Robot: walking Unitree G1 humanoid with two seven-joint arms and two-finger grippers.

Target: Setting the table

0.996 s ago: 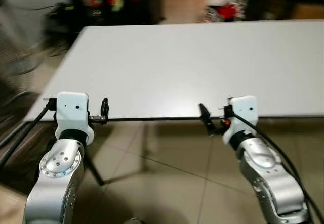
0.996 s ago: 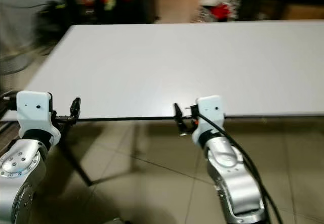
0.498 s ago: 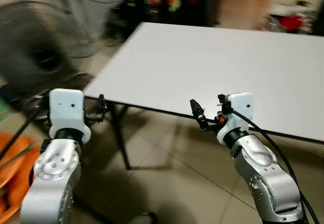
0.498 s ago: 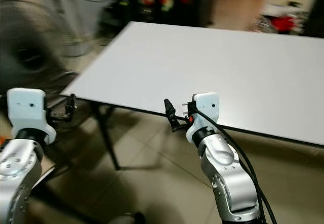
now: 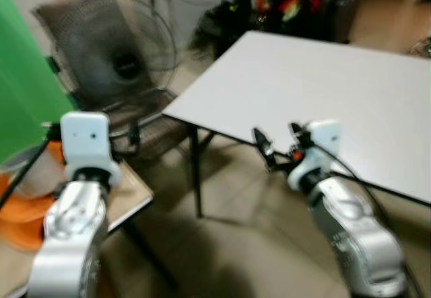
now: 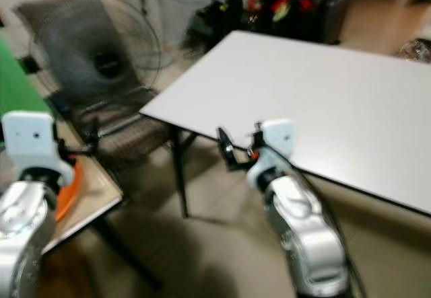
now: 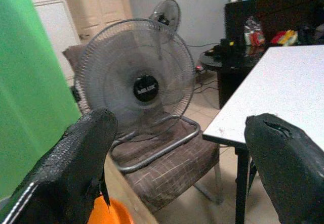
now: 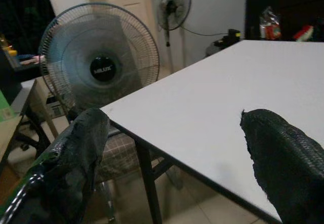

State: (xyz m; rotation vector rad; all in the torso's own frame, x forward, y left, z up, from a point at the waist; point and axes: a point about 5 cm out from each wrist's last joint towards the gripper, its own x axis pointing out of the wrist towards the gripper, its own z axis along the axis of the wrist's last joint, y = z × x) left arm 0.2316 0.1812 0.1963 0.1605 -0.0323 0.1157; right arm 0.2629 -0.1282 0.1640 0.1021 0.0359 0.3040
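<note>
Left hand [image 5: 133, 138] motion-blurred beside fan [image 5: 114, 59]

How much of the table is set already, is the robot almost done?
Not nearly. The white table has nothing on its top yet. Both grippers are open and carry nothing: the left gripper faces the fan and chair, the right gripper points over the table's corner. Something orange sits on a small side table at the robot's left. All the setting is left.
</note>
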